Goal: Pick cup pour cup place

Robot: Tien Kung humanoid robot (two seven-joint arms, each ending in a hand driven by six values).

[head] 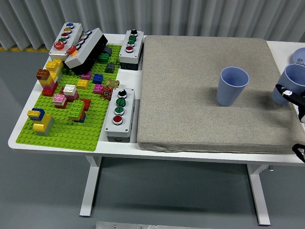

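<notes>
Right hand (pixel 291 95) enters at the right edge, its black fingers wrapped around a blue cup (pixel 289 82) held upright over the grey mat (pixel 200 114). Second blue cup (pixel 232 86) stands on the mat, near it but apart.

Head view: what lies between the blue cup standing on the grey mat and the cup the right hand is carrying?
Only bare grey mat, seen in the head view: nothing sits between the standing cup and the held cup in the right hand.
</notes>
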